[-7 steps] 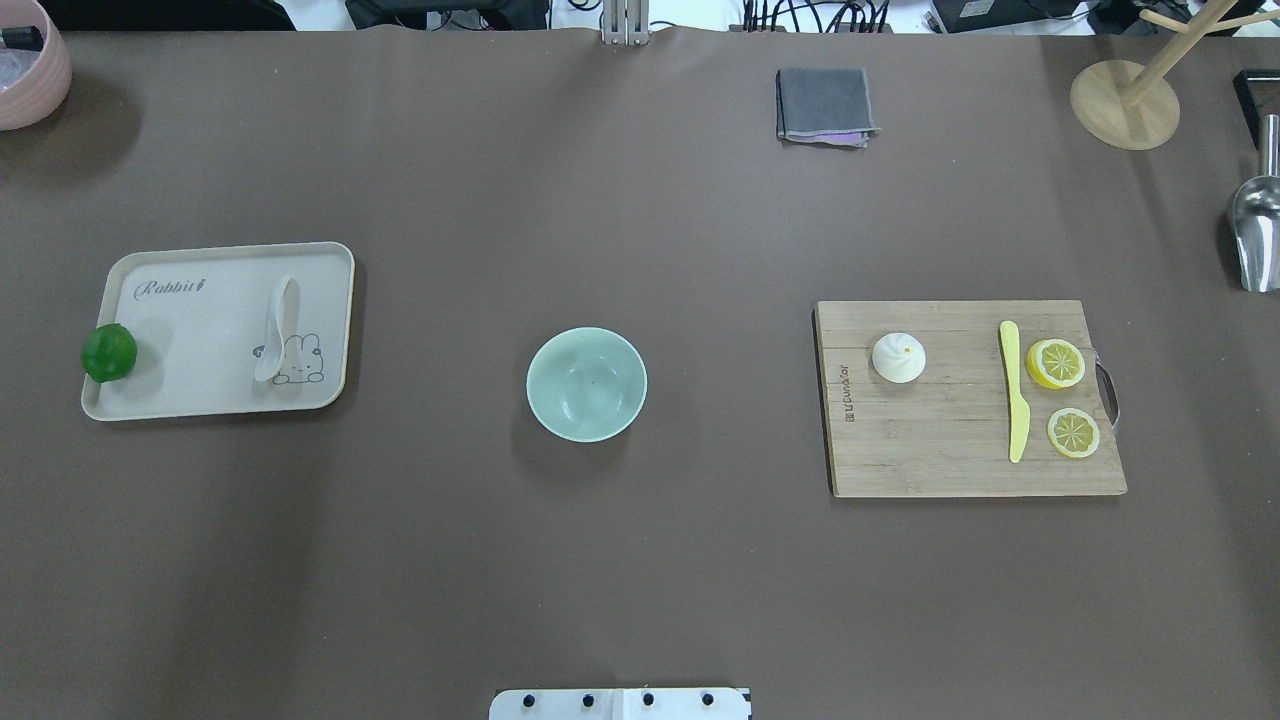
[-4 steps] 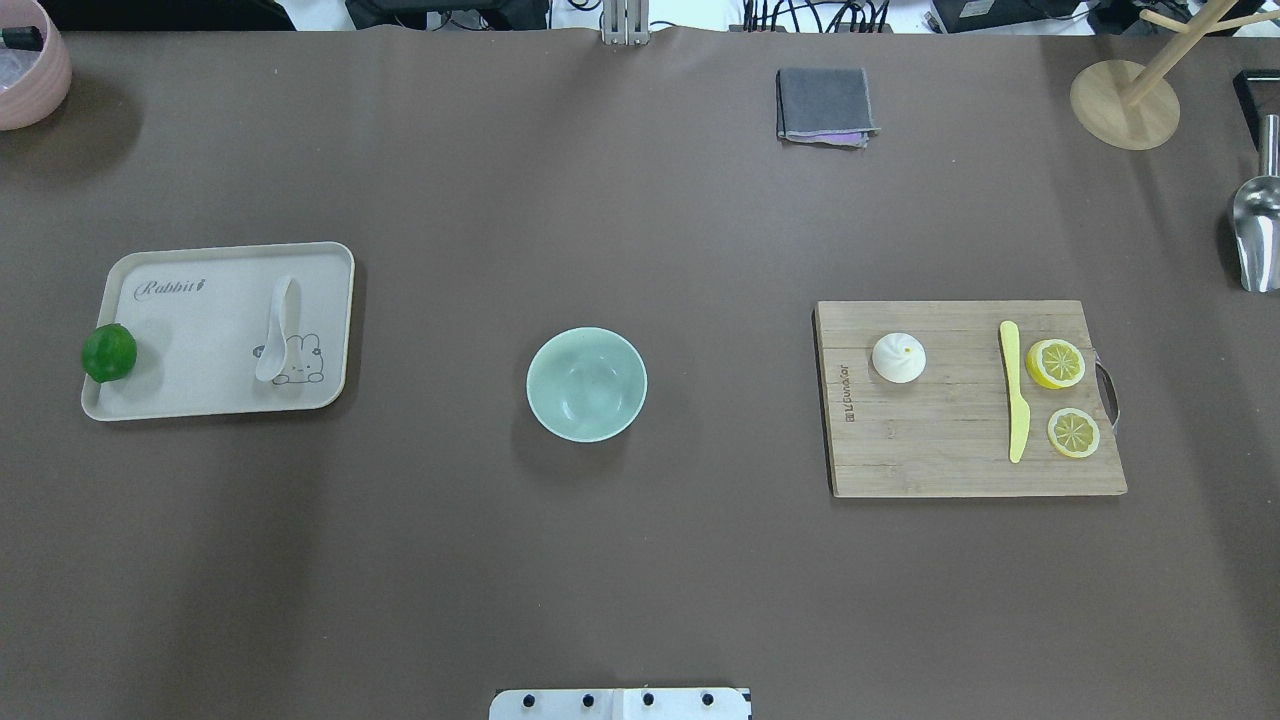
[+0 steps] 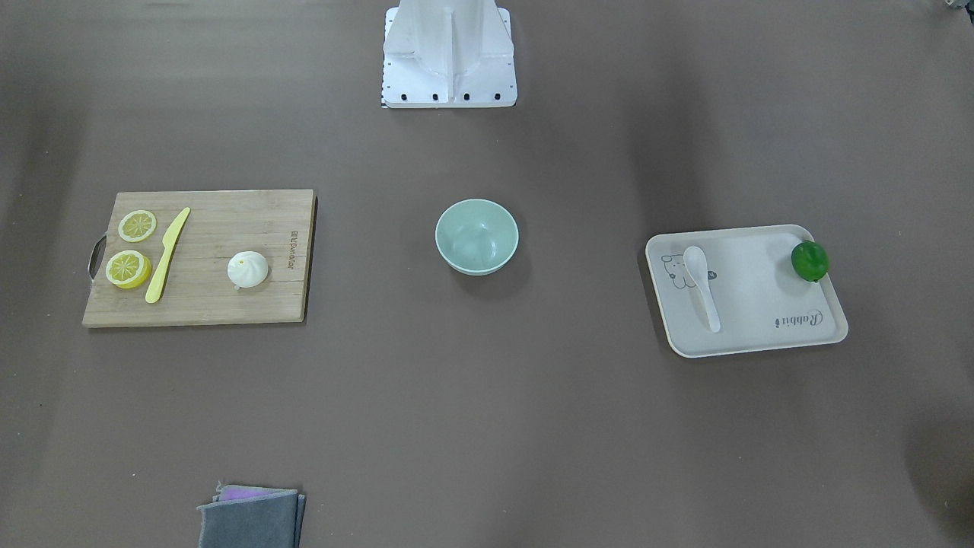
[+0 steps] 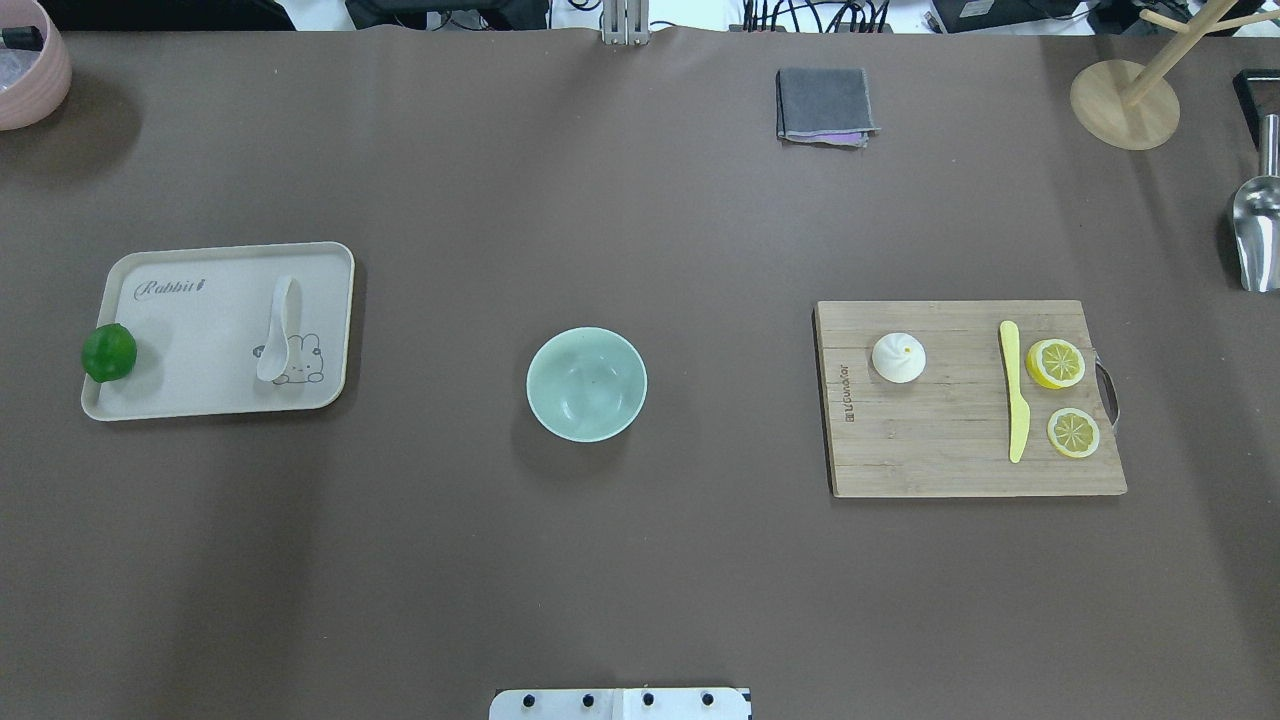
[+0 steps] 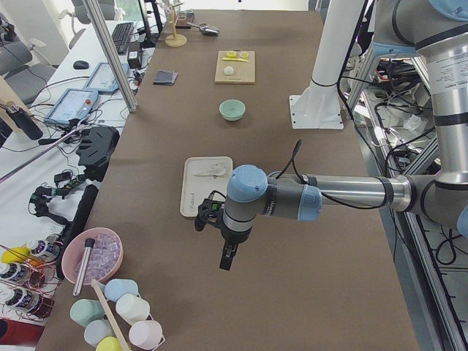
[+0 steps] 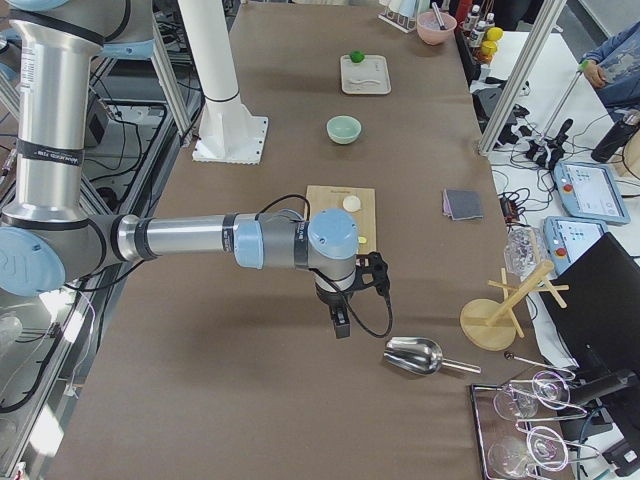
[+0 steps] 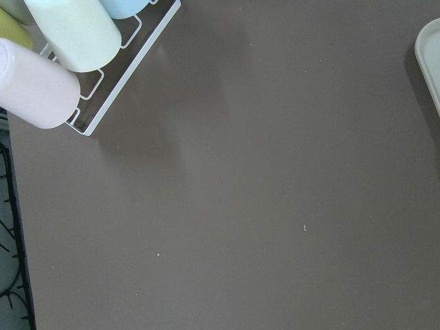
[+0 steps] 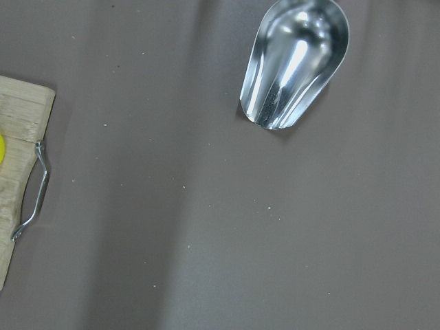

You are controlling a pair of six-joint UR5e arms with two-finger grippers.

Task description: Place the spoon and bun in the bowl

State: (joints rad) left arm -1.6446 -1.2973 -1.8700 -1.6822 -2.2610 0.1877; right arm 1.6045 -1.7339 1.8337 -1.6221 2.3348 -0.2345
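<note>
The white spoon lies on a beige tray at the left, scoop toward me; the front-facing view shows it too. The white pleated bun sits on a wooden cutting board at the right. The mint-green bowl stands empty at the table's middle. My left gripper hangs beyond the tray's outer end, over bare table. My right gripper hangs beyond the board, near a metal scoop. Neither shows in the overhead or front views, so I cannot tell whether they are open or shut.
A green lime sits on the tray's left edge. A yellow knife and two lemon slices lie on the board. A grey cloth, wooden stand, metal scoop and pink bowl line the far edge. Cups lie in a rack.
</note>
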